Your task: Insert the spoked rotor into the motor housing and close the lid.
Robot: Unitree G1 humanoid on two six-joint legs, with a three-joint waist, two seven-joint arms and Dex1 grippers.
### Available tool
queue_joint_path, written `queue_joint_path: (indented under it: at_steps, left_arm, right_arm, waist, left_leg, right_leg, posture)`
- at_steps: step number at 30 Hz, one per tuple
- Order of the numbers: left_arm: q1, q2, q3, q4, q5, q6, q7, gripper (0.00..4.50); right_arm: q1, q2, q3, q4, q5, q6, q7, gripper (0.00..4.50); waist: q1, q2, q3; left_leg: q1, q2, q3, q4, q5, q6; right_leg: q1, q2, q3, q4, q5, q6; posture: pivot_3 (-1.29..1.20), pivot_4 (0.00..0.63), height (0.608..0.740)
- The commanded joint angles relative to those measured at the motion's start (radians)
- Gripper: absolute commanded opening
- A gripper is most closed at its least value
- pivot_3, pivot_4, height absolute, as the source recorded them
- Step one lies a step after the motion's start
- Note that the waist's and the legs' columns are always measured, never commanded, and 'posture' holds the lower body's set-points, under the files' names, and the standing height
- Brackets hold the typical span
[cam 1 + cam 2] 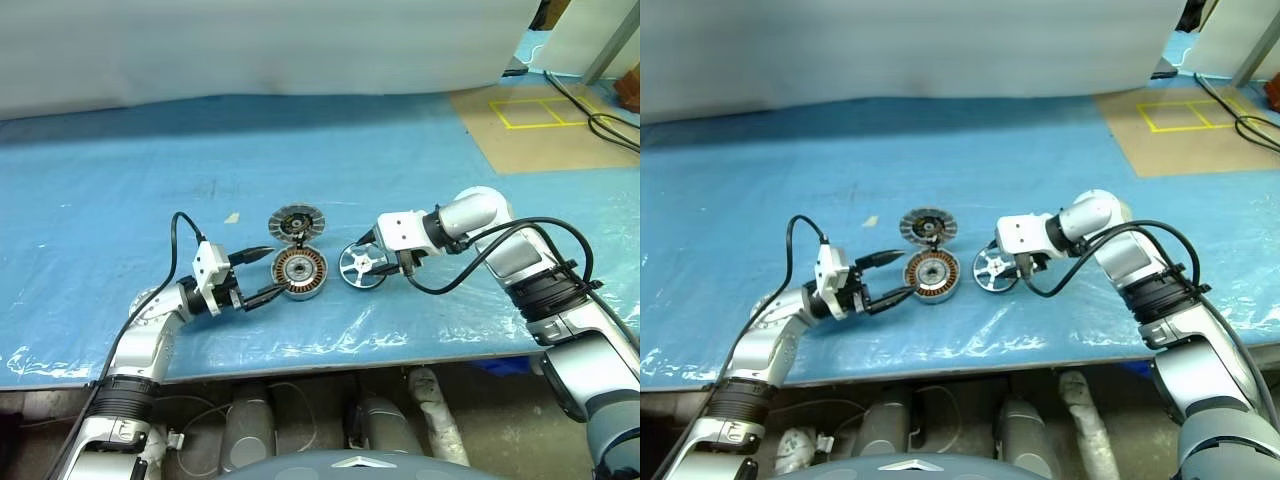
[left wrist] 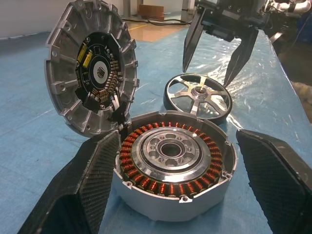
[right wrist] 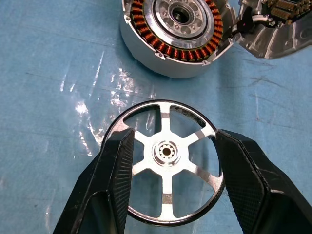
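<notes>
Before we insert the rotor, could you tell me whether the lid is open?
Open: the lid stands tilted up beside the housing, leaving its copper coils exposed.

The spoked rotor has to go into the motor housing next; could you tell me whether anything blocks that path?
Nothing visible does: bare blue sheet lies between spoked rotor and motor housing, whose lid stands open.

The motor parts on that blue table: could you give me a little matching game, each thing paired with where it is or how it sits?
Things:
1. spoked rotor
2. motor housing
3. lid
4. table

States:
A. propped open, standing behind the copper coils
B. between the right hand's open fingers
C. flanked by the left hand's open fingers
D. covered in blue sheeting

Pairs: 1-B, 2-C, 3-A, 4-D
</notes>
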Motion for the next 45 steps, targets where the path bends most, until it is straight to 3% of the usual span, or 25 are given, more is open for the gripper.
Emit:
queue_joint_path:
  at_steps: [1,19,24,25,45]
  left_arm:
    - [-0.01,0.004,0.007,-0.024,-0.009,-0.006,0.003,4.08]
    - [-0.009,-0.001,0.008,-0.013,-0.006,-0.018,0.004,4.08]
    - [-0.011,-0.003,0.007,-0.008,-0.007,-0.022,-0.001,4.08]
    - [-0.011,-0.003,0.007,-0.008,-0.007,-0.022,-0.002,4.08]
    - [-0.002,0.03,-0.025,-0.042,-0.012,-0.033,-0.112,4.08]
  right_arm:
    - [-0.016,0.008,0.0,0.009,-0.012,-0.027,-0.01,2.78]
    - [0.024,-0.012,0.044,0.053,-0.107,-0.137,-0.001,2.78]
    - [0.023,-0.015,0.034,0.057,-0.102,-0.151,0.001,1.68]
    - [0.022,-0.015,0.03,0.058,-0.101,-0.15,-0.002,1.63]
    - [0.038,-0.015,0.018,0.047,-0.089,-0.131,-0.012,1.63]
  waist:
    - [0.001,0.0,0.0]
    - [0.0,0.0,0.0]
    - [0.0,0.0,0.0]
    - [0.0,0.0,0.0]
    - [0.0,0.0,0.0]
  left_leg:
    - [0.0,0.0,0.0,0.0,0.0,0.0]
    - [0.0,0.0,0.0,0.0,0.0,0.0]
    - [0.001,0.0,0.0,0.0,0.0,0.0]
    - [0.001,0.0,0.0,0.0,0.0,0.0]
    - [0.001,0.0,0.0,0.0,0.0,0.0]
  right_leg:
    - [0.0,0.0,0.0,0.0,0.0,0.0]
    - [0.0,0.0,0.0,0.0,0.0,0.0]
    - [0.001,0.0,0.0,0.0,0.0,0.0]
    - [0.001,0.0,0.0,0.0,0.0,0.0]
    - [0.001,0.0,0.0,0.0,0.0,0.0]
  posture:
    - [0.0,0.15,0.74]
    - [0.0,0.15,0.74]
    - [0.0,0.15,0.74]
    - [0.0,0.15,0.74]
    - [0.0,0.15,0.74]
